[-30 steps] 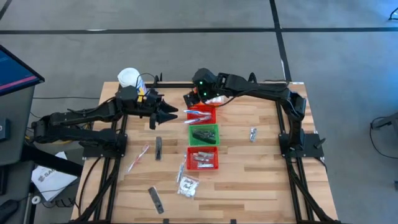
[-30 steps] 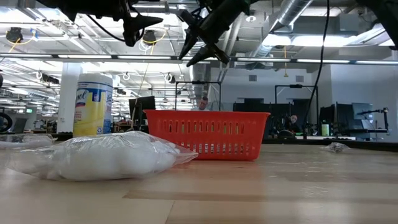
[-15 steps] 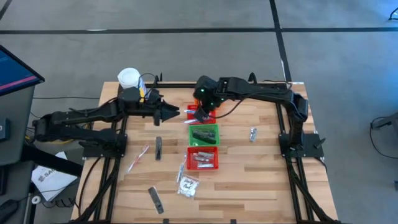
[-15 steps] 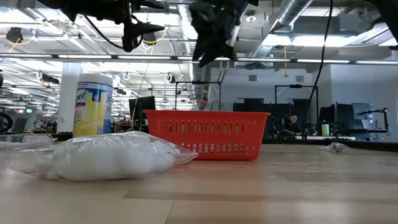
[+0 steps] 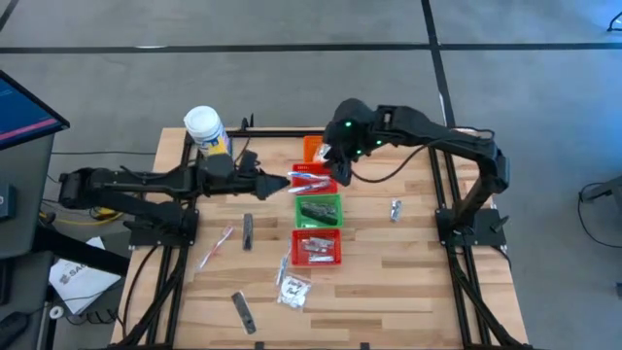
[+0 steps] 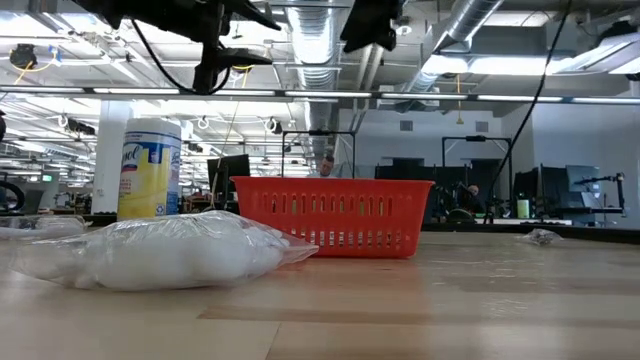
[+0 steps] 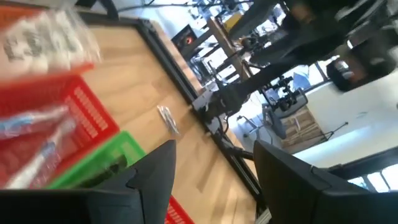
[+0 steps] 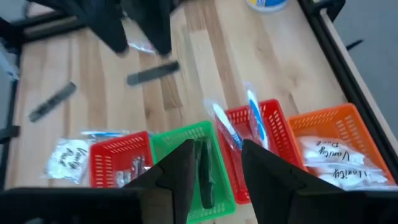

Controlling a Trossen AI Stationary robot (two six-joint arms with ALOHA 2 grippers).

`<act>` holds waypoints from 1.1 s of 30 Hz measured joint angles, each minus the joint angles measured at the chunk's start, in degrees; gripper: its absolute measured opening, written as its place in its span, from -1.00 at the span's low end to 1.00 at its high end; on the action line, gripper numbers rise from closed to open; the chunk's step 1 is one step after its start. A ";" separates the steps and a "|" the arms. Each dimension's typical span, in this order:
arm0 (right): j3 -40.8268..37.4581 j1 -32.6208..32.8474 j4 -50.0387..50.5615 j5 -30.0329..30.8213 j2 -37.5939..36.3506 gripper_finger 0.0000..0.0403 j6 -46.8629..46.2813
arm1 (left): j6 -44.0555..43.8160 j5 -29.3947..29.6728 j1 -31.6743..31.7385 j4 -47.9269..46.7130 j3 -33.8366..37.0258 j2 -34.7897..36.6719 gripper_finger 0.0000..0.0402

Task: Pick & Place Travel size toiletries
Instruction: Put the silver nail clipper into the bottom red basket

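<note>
Spanning mid-frame in the high view, the wooden table [image 5: 389, 262] carries four baskets in a column. Both arms hover there: left gripper [image 5: 284, 182] and right gripper [image 5: 340, 167], fingers parted, empty. Loose toiletries lie lower left, including a sachet [image 5: 291, 289]. Risk: the grippers could collide. Both wrist views show sachets inside the orange basket [image 8: 329, 146].

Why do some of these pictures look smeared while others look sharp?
Left wrist view: streaked with motion blur, the red basket and toothbrushes smeared. Right wrist view: softer, the other gripper's fingers fuzzy. High view: crisp. Low view: the near clear sachet fills the foreground, the arms dark silhouettes against bright ceiling lights.
</note>
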State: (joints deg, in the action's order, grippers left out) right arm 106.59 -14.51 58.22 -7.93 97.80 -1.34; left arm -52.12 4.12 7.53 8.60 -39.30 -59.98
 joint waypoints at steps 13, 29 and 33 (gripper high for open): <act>-1.70 3.09 0.87 -1.10 -7.79 -0.37 -3.26 | -6.51 3.08 -8.76 0.35 0.01 -5.45 0.04; -31.73 4.81 -12.54 -1.16 -24.17 -0.37 -16.85 | -12.47 1.95 -9.13 1.20 0.01 -5.49 0.04; -37.63 2.85 -12.02 -1.05 -27.47 -0.37 -20.23 | -13.21 3.54 -9.13 1.44 0.01 -5.47 0.04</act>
State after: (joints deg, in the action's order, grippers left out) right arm 68.95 -11.66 46.21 -8.98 70.33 -21.58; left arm -65.33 7.67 -1.61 10.04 -39.29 -65.45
